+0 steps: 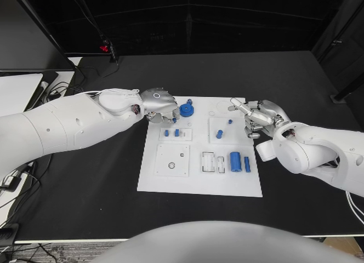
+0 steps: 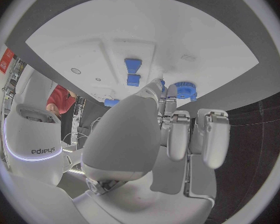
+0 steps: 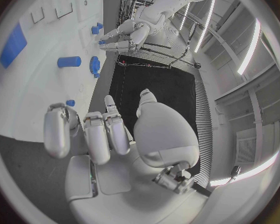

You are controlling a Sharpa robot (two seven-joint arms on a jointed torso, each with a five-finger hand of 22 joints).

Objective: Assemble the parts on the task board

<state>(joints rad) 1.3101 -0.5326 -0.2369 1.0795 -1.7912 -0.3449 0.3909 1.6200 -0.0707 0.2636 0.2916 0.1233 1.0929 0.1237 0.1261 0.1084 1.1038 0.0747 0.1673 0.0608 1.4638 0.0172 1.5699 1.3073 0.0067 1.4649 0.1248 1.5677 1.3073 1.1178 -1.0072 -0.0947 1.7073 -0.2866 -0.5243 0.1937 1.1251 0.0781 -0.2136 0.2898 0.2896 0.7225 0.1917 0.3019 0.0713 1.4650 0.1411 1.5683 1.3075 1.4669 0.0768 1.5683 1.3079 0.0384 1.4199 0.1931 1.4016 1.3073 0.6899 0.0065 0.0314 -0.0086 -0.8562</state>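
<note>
**Both robot hands at the far end of the board, only the left holding a part**

White task board (image 1: 199, 183) lies mid-bench on the black bench (image 1: 87, 181).

Left robot hand (image 1: 160, 106) sits over the board's far left corner, fingers curled in toward the palm, a small blue part held at the fingertips (left wrist view shows fingers (image 2: 177, 134) folded together, the part between thumb and finger). Just beside it, a blue gear-shaped part (image 1: 187, 111) stands on the board. Near the fingertips, two small blue pegs (image 1: 171, 132) stand in a small square plate.

Right robot hand (image 1: 260, 118) hovers at the board's far right edge, fingers bent but apart, empty; right wrist view shows fingers (image 3: 96, 134) loose with nothing in them.

Other parts on the board:
- short blue pin (image 1: 219, 133) lying tilted on a square plate right of centre
- tiny blue piece (image 1: 229, 121) beyond it, close to the right robot hand
- blue cylinder (image 1: 235, 161) and thin blue bar (image 1: 246, 164) side by side near the right edge, next to the empty slots

A square plate with a small hole (image 1: 171, 159) sits on the board's left half.
</note>
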